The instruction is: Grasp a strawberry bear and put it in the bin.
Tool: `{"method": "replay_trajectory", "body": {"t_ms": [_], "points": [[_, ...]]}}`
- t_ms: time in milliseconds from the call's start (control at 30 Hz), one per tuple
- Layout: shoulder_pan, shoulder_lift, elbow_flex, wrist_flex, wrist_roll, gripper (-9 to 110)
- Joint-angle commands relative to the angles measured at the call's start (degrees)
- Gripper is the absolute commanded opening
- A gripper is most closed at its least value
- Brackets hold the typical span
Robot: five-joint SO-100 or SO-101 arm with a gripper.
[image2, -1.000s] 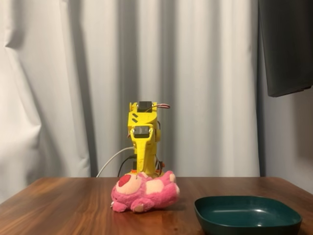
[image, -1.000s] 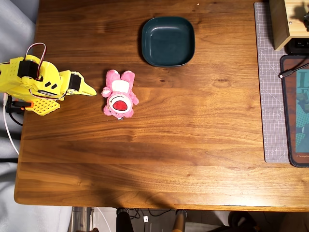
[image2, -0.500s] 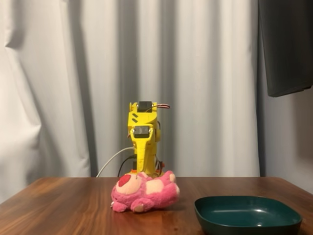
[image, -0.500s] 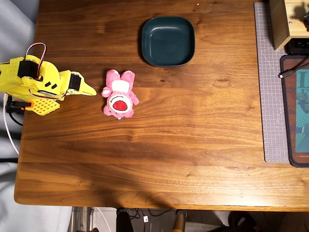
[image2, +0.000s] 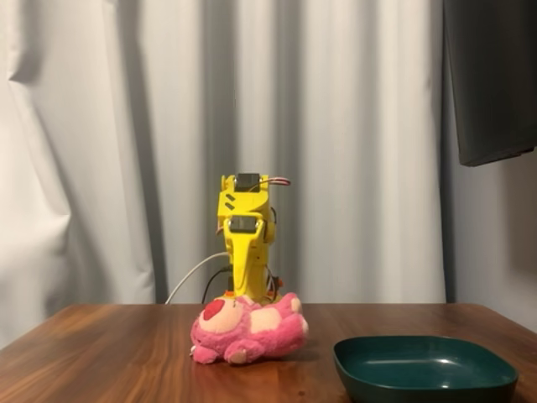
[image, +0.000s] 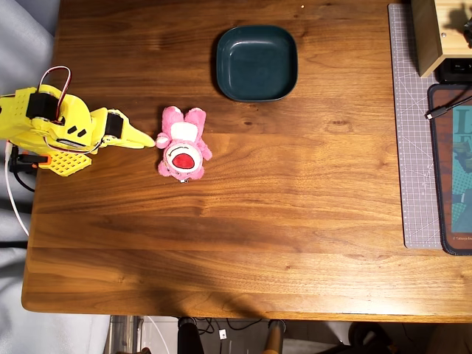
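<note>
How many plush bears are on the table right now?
1. The strawberry bear lies on the wood tabletop just right of the claw in the overhead view, below-left of the bin. None looks hidden.

Overhead view looks straight down; fixed view, seemingly table-level, faces the arm [image2: 243, 243].

Setting: a home desk or hobby workspace. Indicators: a dark wood-plank surface [image: 243, 214]; full-length pale curtains [image2: 126, 151] behind the fingers in the fixed view; a grey gridded cutting mat [image: 413, 147] at the surface edge farthest from the fingers in the overhead view, with a printed desk mat [image: 451, 169], a cable [image: 442, 109] and a light wooden box [image: 428, 33] alongside.
</note>
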Motion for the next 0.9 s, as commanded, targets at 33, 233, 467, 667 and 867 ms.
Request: {"method": "replay_trajectory", "body": {"t_ms": [33, 233, 467, 667, 867], "points": [[1.32, -8.09, -16.0, -2.9, -0.97, 19], [0.97, -37.09, -38.14, 0.97, -0.97, 25], [1.41, -49.75, -48.87, 11.43, -0.18, 32], [0.79, -59.5, -52.82, 18.72, -0.88, 42], [-0.18, -59.85, -52.21, 22.59, -0.88, 40]]}}
